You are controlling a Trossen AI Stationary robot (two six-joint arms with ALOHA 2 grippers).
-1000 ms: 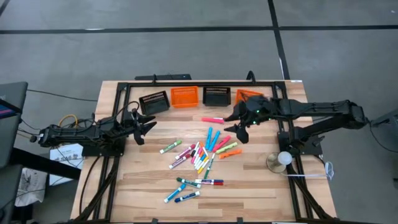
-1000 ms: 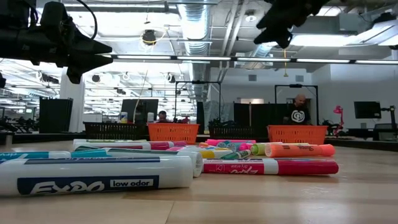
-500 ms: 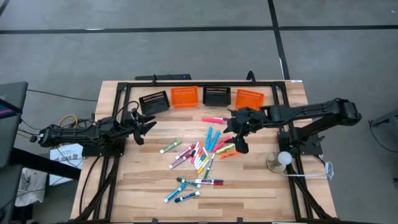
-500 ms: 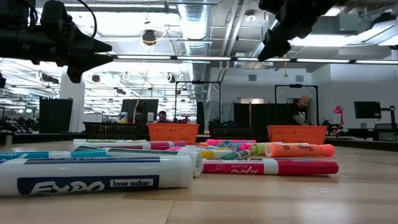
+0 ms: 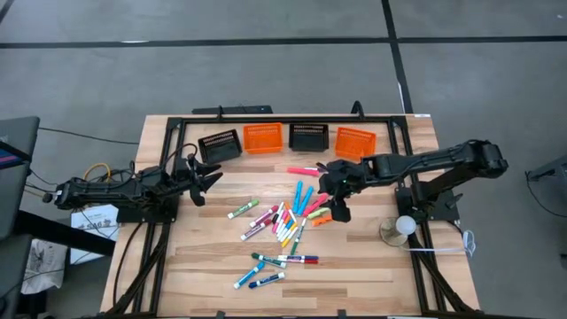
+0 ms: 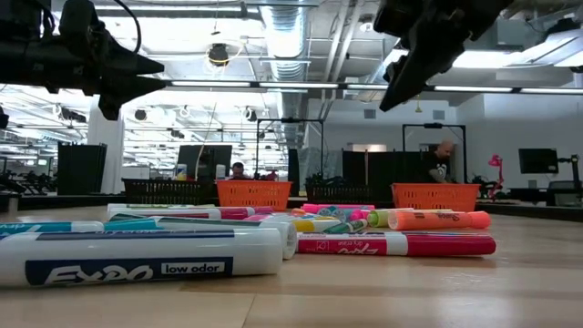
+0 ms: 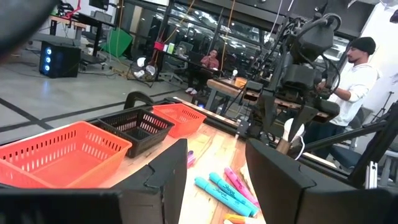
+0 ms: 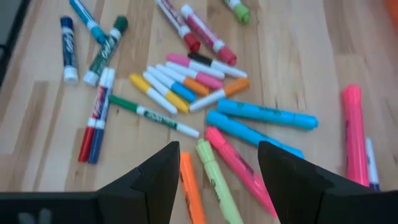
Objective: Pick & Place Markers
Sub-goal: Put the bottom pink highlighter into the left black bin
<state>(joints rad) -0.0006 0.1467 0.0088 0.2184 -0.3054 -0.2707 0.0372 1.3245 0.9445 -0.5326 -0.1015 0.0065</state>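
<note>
While you held the right gripper (image 5: 337, 202) with fingers apart over the scattered coloured plastic markers (image 5: 285, 221) to choose one, the left gripper (image 5: 206, 183) waited, also apart.

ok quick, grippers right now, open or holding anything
left gripper: open, empty, near the black basket
right gripper: open, empty, above the markers

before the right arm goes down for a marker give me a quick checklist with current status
1. Right gripper open: ok, fingers apart in its wrist view.
2. Right gripper empty: ok, nothing between the fingers.
3. Over the markers: ok, a green highlighter and an orange one lie between its fingers.
4. Target free of neighbours: not ok, highlighters lie close side by side.
5. Left gripper clear: ok, open, waiting at the table's left.
6. Baskets reachable: ok, a row at the far edge.
</note>
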